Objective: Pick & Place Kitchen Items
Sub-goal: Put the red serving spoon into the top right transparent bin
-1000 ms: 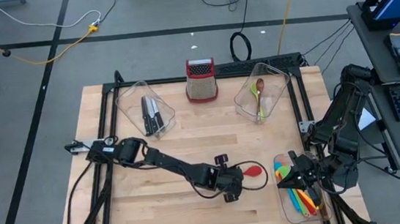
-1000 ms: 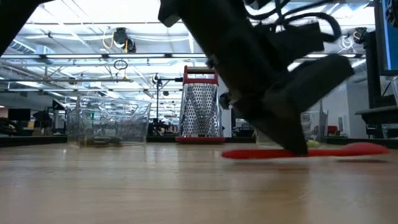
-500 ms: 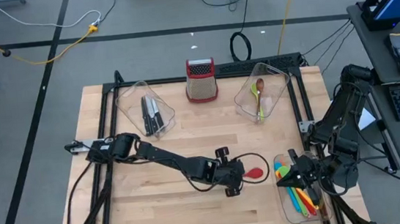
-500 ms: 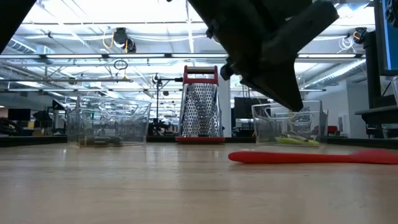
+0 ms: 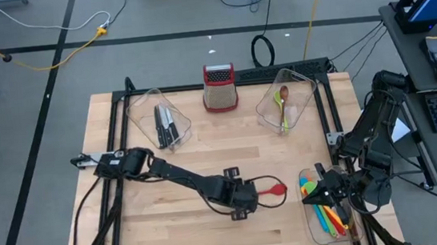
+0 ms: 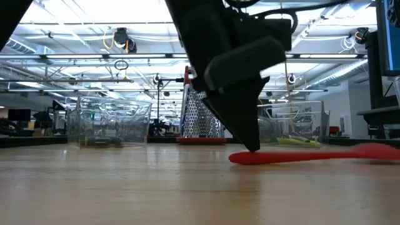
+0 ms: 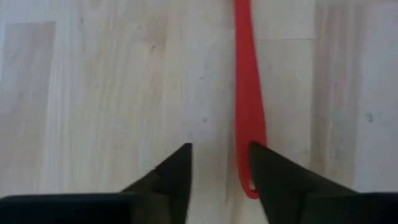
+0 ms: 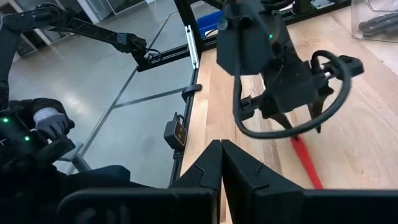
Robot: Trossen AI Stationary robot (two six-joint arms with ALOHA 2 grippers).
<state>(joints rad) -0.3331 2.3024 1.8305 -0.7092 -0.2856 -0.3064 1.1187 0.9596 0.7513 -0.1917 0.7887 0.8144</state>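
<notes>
Red spoon [image 5: 273, 189] lies flat on the wooden table [image 5: 164, 224], toward the right of centre. Long, thin handle, solid red, widening to a rounded bowl at the end nearer the right edge. In the low view [image 6: 300, 157] it rests flush on the wood, the bowl end slightly raised. In the left wrist view the handle [image 7: 249, 118] is a narrow red strip, its tip rounded with a small hole.

Left gripper [image 5: 241, 203] sits low over the handle end of the spoon. Fingers spread apart, nothing between them; in the wrist view the handle tip lies just beside the inner edge of one finger [image 7: 273, 180], with bare wood in the gap. In the low view a fingertip [image 6: 250, 140] comes down to just above the handle end; contact cannot be told.

Right gripper [image 5: 331, 194] hangs over the clear bin [image 5: 313, 226] at the table's right edge, fingers pressed together [image 8: 221, 171], holding nothing. That bin holds spatulas [image 5: 323, 209]: green, blue, orange, yellow, pink.

Back row: a clear bin on the left with black-handled knives [image 5: 166, 126]; box grater [image 5: 220, 88] with red top at the middle; a clear bin on the right with a green spoon [image 5: 286, 118] and a brown spoon [image 5: 284, 94].
</notes>
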